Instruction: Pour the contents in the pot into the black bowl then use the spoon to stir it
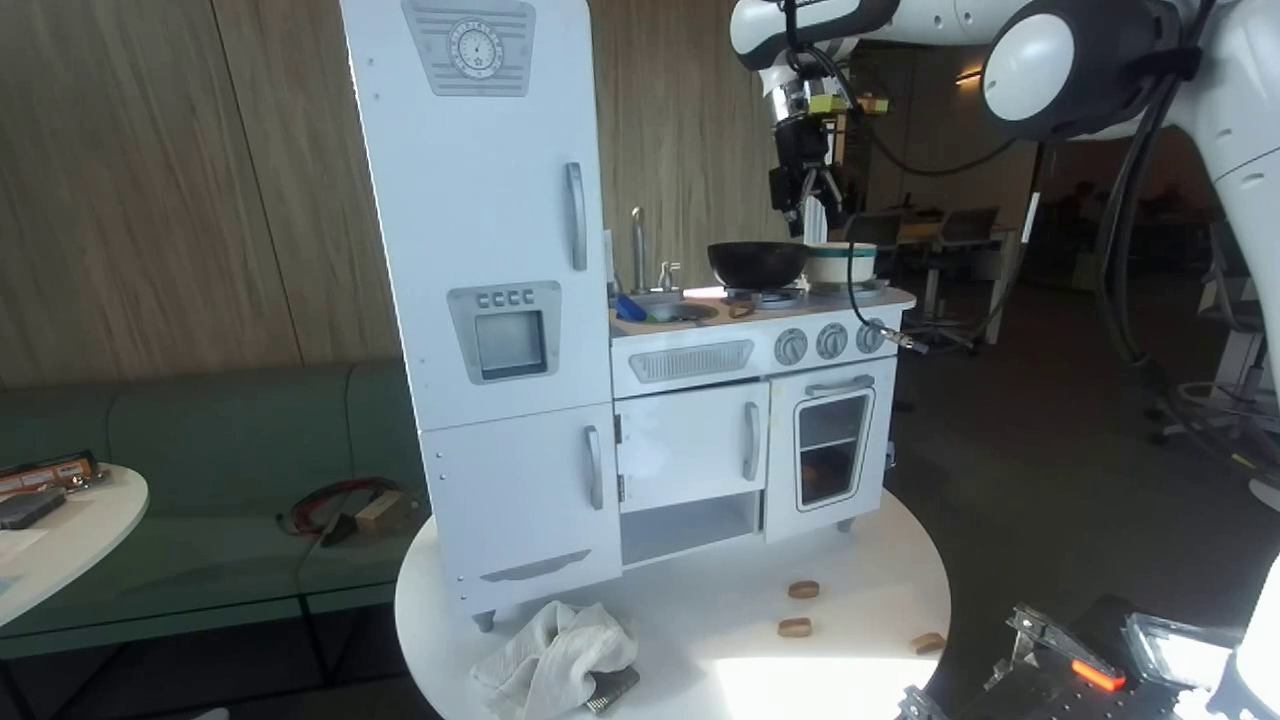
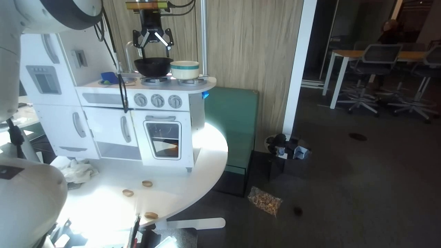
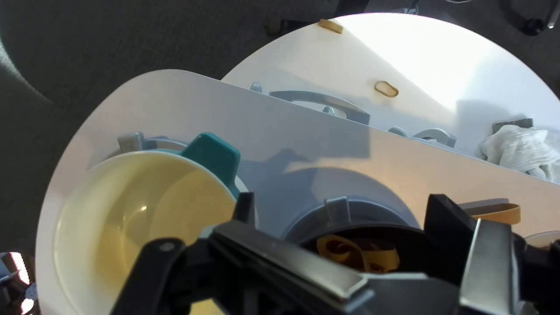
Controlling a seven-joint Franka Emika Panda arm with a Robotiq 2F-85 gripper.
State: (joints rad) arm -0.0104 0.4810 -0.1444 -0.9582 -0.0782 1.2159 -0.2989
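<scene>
The claw (image 2: 155,53) hangs spread wide, empty, above the black bowl (image 2: 153,68). The pot (image 2: 185,71) rests below, offset, presumably because pouring is complete.

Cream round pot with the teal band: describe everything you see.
The cream, round, straight-sided pot with a teal band looks enamelled or plastic. It stands upright, uncovered, on a grey burner, beside the round black bowl. The wrist view shows a teal handle and glossy interior; the visible part looks empty. Nothing grips it.
</scene>
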